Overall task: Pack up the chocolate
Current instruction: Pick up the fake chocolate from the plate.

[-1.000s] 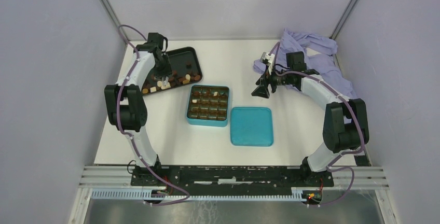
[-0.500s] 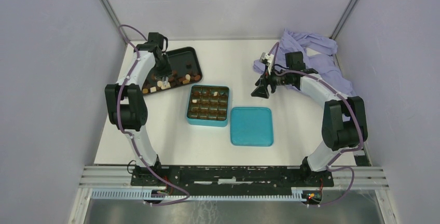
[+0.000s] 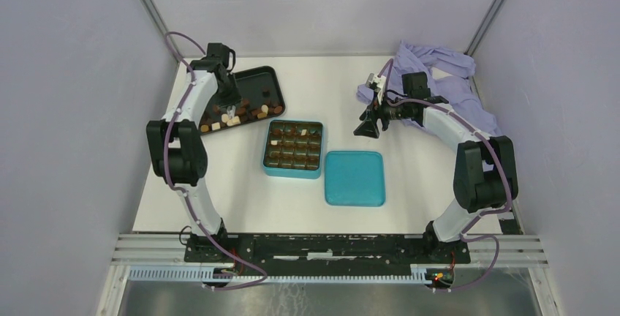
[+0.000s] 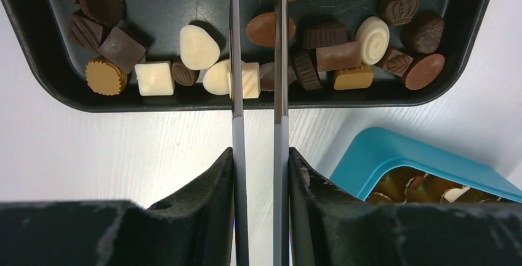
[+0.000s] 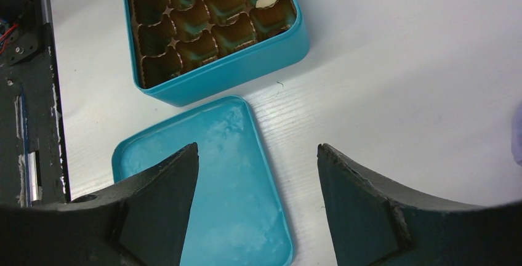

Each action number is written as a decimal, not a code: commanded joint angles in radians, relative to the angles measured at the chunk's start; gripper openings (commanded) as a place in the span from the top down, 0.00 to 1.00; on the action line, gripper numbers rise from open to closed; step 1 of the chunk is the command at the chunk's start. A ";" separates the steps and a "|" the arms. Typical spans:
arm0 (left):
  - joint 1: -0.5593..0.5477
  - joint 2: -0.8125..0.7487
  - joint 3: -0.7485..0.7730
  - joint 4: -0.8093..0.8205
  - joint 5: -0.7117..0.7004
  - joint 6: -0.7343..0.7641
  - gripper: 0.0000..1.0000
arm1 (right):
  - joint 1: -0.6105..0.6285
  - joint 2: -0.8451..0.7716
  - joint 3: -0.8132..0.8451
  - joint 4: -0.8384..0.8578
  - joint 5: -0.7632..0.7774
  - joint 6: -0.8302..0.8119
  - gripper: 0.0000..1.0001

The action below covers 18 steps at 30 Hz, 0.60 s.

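Left gripper [image 3: 232, 114] hangs over the near edge of the black rectangular plastic tray [image 3: 257, 77], at the far left of the white table [image 3: 219, 184]. From above it is only a pale tip among specks. The left wrist view shows its two thin metal blades standing a narrow gap apart. They run up past the frame's top edge, so the tips are hidden and I cannot tell whether they pinch anything.

That same view resolves the small bite-sized chocolate pieces in dark brown, tan and cream-white [image 4: 198, 47]. They crowd along the tray's near wall, among them a white swirl, a crown shape and a ridged tan cup. A striped cream block and a dark piece lie side by side in the gap between the blades.

Right gripper [image 5: 257, 150] hovers above the table with its black fingers spread wide and nothing between them.

Its wrist camera looks down into the teal square box [image 5: 228, 72], which the left wrist view catches only by a corner. Two cream pieces sit in edge cells of the brown grid insert [image 5: 184, 16]. The teal square lid [image 5: 215, 180] lies flat just beside the box.

The top view shows the crumpled lavender cloth [image 3: 439, 67] at the far right, behind the right arm.
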 commanded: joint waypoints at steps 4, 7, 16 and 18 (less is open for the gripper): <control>0.007 -0.113 -0.005 0.053 -0.007 0.030 0.98 | -0.004 0.003 0.036 0.010 -0.017 0.006 0.23; 0.008 -0.139 -0.034 0.071 0.000 0.034 0.98 | -0.004 0.007 0.037 0.012 -0.019 0.010 0.23; 0.008 -0.216 -0.090 0.118 0.041 0.038 0.98 | -0.004 0.013 0.037 0.012 -0.015 0.012 0.24; 0.009 -0.228 -0.106 0.123 0.042 0.038 0.98 | -0.004 0.013 0.035 0.010 -0.013 0.011 0.24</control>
